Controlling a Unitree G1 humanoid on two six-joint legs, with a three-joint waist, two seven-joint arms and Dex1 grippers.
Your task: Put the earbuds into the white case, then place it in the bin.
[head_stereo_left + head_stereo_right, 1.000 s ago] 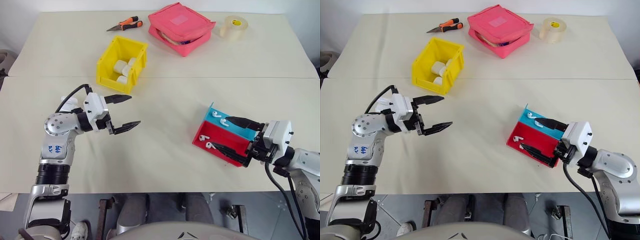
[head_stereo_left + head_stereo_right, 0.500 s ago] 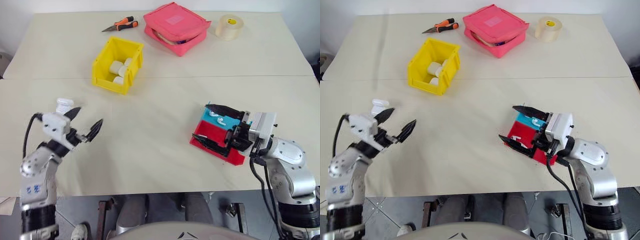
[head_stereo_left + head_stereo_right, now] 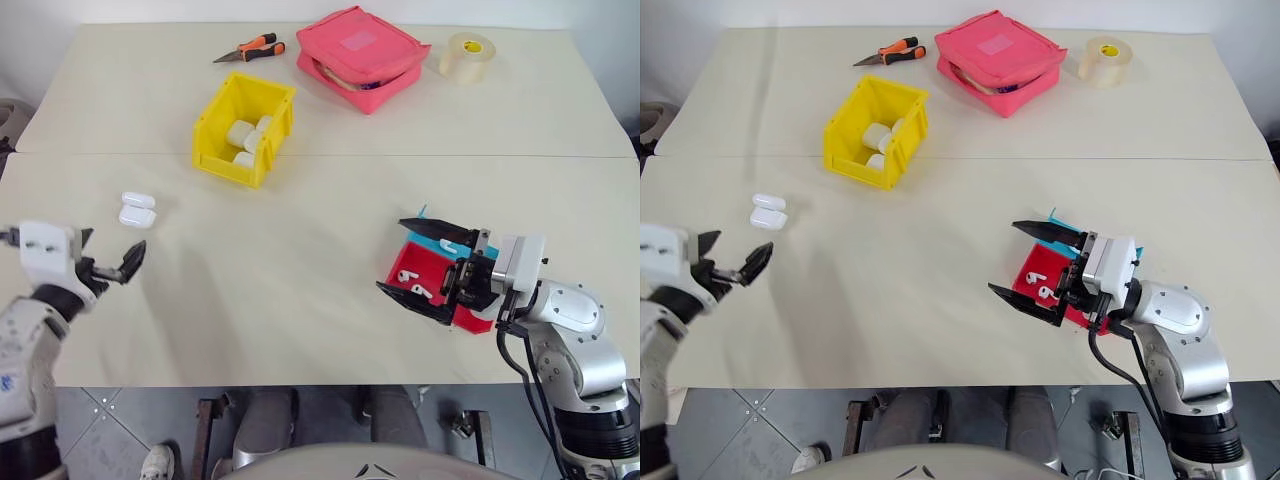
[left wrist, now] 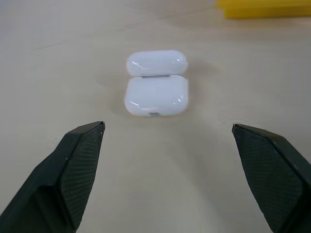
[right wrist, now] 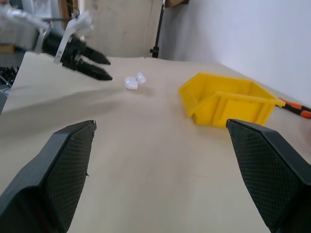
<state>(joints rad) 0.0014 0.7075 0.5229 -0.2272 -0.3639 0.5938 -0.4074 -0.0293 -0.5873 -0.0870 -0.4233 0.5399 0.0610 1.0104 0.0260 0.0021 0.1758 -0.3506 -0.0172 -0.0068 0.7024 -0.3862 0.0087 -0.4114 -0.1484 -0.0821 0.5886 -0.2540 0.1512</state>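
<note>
Both grippers wide open and empty; the case lies open on the table.

Your left gripper [image 3: 108, 262] has its fingers spread wide, touching nothing; the white case [image 3: 137, 209], lid open, lies just beyond its tips, slightly right. Your right gripper [image 3: 432, 266] gapes over the red and blue tray [image 3: 428, 275], where the earbuds [image 3: 413, 282] lie between its fingers, untouched. The yellow bin [image 3: 244, 127] sits farther back, right of the case.
</note>
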